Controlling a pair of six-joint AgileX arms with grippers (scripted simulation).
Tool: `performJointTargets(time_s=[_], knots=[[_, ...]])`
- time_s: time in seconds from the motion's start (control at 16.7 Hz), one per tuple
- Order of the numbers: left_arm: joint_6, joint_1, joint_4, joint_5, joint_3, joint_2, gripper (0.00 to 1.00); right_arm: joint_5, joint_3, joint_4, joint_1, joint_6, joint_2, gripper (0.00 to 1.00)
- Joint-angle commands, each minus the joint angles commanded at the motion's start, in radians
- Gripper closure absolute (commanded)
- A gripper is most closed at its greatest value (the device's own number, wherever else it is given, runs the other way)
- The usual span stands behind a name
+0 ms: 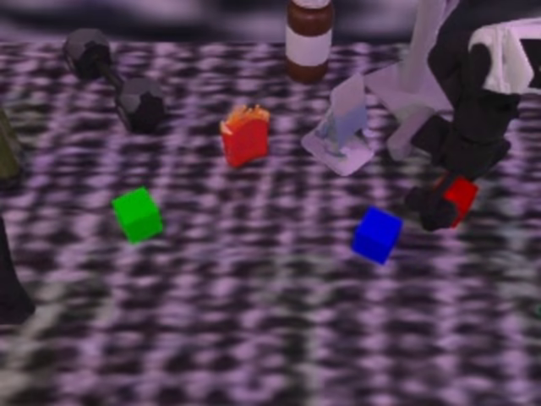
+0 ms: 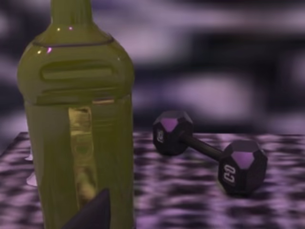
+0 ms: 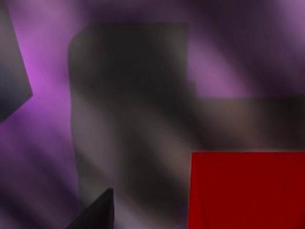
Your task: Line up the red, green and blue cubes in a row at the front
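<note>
The red cube (image 1: pixel 462 196) lies at the right of the table, and it fills a corner of the right wrist view as red cube (image 3: pixel 248 191). My right gripper (image 1: pixel 446 207) is down at it and open. One dark fingertip (image 3: pixel 97 212) stands apart from the cube's side, and the other finger is hidden. Just left of the gripper sits the blue cube (image 1: pixel 377 234). The green cube (image 1: pixel 138 215) is far off at the left. My left arm (image 1: pixel 10 288) is parked at the left edge, gripper open, with one fingertip (image 2: pixel 93 214) showing.
A black dumbbell (image 1: pixel 118 80) lies at the back left. A red carton with a jagged orange top (image 1: pixel 245 135) stands mid-back, with a brown bottle (image 1: pixel 308 38) behind it. A pale tilted pack (image 1: pixel 342 131) sits near the right arm. An olive bottle (image 2: pixel 76 119) stands close to the left gripper.
</note>
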Motion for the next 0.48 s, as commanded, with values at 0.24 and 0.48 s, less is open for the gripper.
performJointTargets(time_s=[0.24, 0.48], knots=[[0.000, 0.000, 0.000, 0.000, 0.000, 0.000, 0.00, 0.000, 0.000, 0.000, 0.000, 0.000, 0.000, 0.23], [0.000, 0.000, 0.000, 0.000, 0.000, 0.000, 0.00, 0.000, 0.000, 0.000, 0.000, 0.000, 0.000, 0.53]])
